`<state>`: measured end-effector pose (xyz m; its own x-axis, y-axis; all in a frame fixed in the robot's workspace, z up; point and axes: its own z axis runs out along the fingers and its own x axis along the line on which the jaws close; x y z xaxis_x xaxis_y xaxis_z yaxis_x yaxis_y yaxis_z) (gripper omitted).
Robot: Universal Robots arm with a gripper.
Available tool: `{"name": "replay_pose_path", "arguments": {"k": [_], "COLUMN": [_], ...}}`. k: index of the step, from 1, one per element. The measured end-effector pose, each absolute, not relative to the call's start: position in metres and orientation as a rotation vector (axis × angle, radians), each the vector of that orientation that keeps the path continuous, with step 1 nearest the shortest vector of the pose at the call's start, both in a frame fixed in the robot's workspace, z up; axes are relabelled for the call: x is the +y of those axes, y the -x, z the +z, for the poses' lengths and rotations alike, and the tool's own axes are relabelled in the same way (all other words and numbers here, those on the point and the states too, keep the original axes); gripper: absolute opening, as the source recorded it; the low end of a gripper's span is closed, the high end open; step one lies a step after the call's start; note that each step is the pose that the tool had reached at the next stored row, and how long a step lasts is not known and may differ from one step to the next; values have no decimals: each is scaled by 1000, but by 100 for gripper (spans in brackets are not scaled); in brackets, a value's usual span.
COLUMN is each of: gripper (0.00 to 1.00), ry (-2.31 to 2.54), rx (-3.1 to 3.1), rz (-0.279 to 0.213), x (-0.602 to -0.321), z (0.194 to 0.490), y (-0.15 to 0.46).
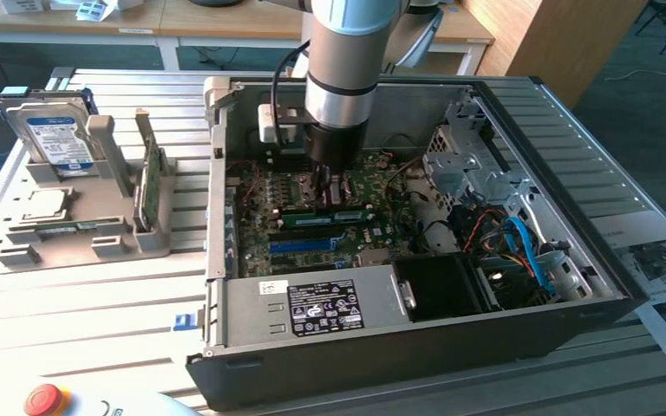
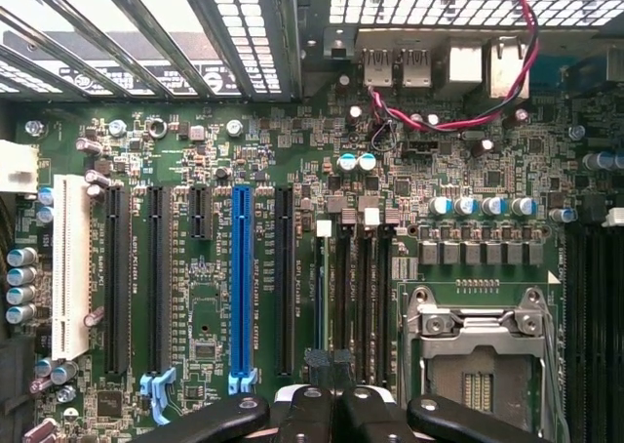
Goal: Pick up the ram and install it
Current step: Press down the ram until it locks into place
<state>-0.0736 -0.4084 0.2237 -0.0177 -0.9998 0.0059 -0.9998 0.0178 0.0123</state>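
Observation:
My gripper (image 1: 336, 196) reaches down into the open computer case (image 1: 610, 286), over the motherboard (image 1: 362, 186). In the wrist view its black fingertips (image 2: 333, 396) are pressed together, at the near end of the black memory slots (image 2: 363, 297). Just under the gripper, a long green ram (image 1: 327, 216) sits lengthwise along those slots. I cannot tell whether the tips touch it. A second green stick (image 1: 148, 178) stands upright in the grey holder (image 1: 79, 238) outside the case, on the exterior view's left.
A silver hard drive with a blue label (image 1: 49, 130) stands in the same holder. A long blue slot (image 2: 241, 287) lies beside the memory slots, and a processor socket (image 2: 478, 360) is on their other side. Blue cables (image 1: 524, 247) and drive cages crowd the case's far end. A red button (image 1: 46, 399) is near the table's front.

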Motion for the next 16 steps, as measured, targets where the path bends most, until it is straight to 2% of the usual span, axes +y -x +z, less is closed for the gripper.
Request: {"name": "replay_pose_path", "arguments": {"k": [16], "gripper": [10], "ry": [-2191], "rx": [-2230], "rz": [-10], "x": [-408], "z": [246], "y": [73]}}
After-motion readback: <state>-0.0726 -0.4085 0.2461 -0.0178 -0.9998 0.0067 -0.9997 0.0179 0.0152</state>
